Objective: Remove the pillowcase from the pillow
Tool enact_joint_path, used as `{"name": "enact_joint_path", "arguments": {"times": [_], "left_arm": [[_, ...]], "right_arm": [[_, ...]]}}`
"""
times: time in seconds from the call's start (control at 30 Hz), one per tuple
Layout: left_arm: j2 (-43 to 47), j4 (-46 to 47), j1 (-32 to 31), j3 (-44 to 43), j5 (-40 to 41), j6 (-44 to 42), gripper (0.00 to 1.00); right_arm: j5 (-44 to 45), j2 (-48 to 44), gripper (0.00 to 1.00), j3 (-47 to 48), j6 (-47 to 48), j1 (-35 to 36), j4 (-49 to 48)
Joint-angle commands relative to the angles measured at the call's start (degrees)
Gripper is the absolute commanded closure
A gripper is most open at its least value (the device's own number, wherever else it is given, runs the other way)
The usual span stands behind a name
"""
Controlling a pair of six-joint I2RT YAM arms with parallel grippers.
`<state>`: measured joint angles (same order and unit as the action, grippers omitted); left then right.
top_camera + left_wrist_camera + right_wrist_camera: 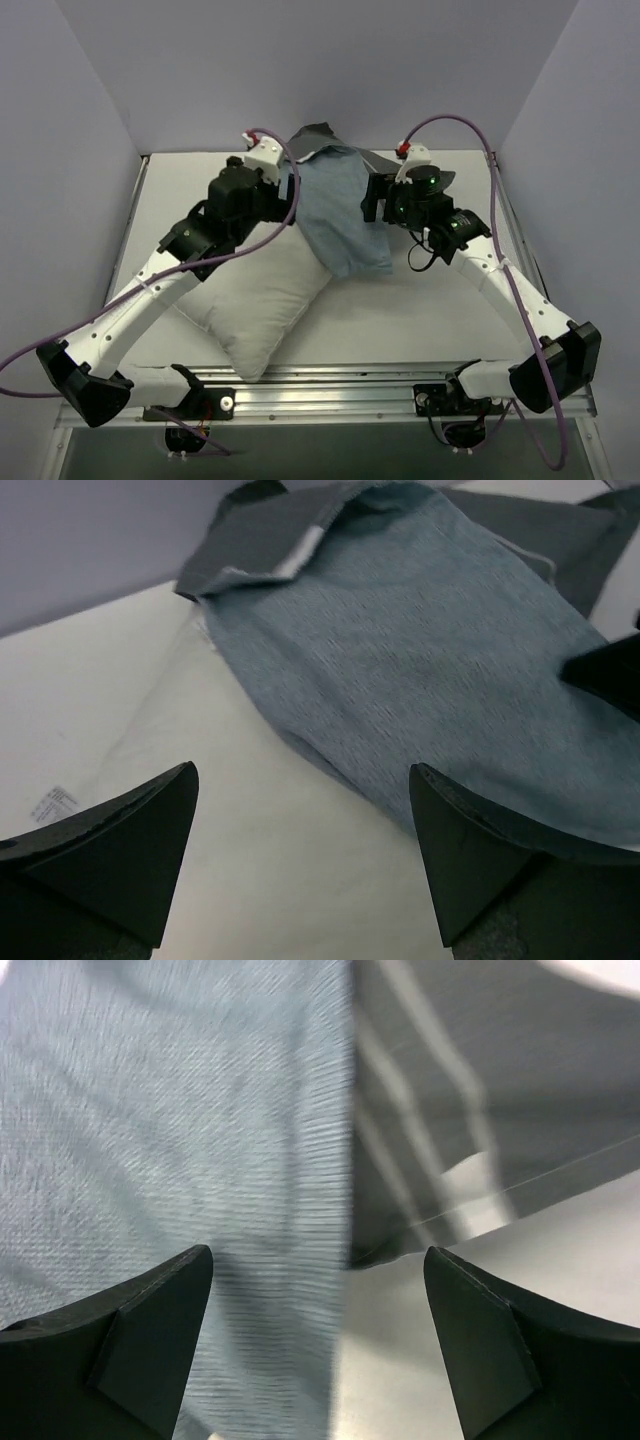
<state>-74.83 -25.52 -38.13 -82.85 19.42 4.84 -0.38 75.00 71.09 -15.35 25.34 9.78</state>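
Left jaws: spread wide and empty, the left gripper (pixel 300 770) hangs over the pillow (pixel 255 300), with the pillowcase (pixel 340 205) just ahead of it.
Right jaws: also wide and empty, the right gripper (pixel 318 1252) faces the fold where the blue side meets the striped grey.
Pillowcase: lies slack between the two grippers, blue side up.
Pillow: sits near the left jaws, its far corner touching the fabric.
Reading: the open, flanking jaws suggest the case is off, though whether that corner is still inside cannot be told.
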Motion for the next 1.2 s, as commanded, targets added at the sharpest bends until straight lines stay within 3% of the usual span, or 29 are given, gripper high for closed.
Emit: {"name": "enact_joint_path", "arguments": {"times": [0.0, 0.1, 0.2, 0.43, 0.53, 0.77, 0.87, 1.0, 1.17], "left_arm": [[2.31, -1.11, -6.16, 8.38, 5.27, 4.34, 0.06], [4.77, 1.95, -6.17, 19.77, 5.62, 9.20, 0.06], [5.05, 4.95, -4.51, 25.88, 10.37, 10.80, 0.06], [-0.23, 12.76, 1.39, 24.24, 7.48, 8.00, 0.06], [-0.32, 11.29, 1.13, 20.37, 5.90, 6.50, 0.06], [12.15, 10.05, -3.70, 24.56, -0.96, 0.44, 0.06], [15.76, 9.96, -10.37, 27.99, 1.22, -4.65, 0.06], [14.37, 9.97, -17.84, 30.90, 4.92, -8.97, 0.06], [9.09, 12.15, -21.37, 32.83, 10.00, -10.20, 0.06]], "right_arm": [[-0.76, 0.58, 0.18, -3.93, -0.38, 4.78, -3.63], [-2.07, 1.81, 0.19, -6.31, -1.07, 7.78, -5.21], [-2.26, 2.78, 0.20, -8.59, -2.83, 12.26, -7.40], [1.24, 5.41, 0.20, -10.80, -6.79, 20.79, -13.73], [4.42, 5.07, 0.20, -10.19, -7.41, 21.59, -13.04], [11.80, 0.85, 0.20, -10.36, -6.18, 21.50, -12.07], [13.48, 1.55, 0.17, -9.83, -4.95, 21.50, -10.75], [14.36, 2.17, 0.14, -9.39, -4.60, 21.33, -10.04], [14.53, 1.46, 0.11, -8.95, -4.16, 21.24, -10.04]]}}
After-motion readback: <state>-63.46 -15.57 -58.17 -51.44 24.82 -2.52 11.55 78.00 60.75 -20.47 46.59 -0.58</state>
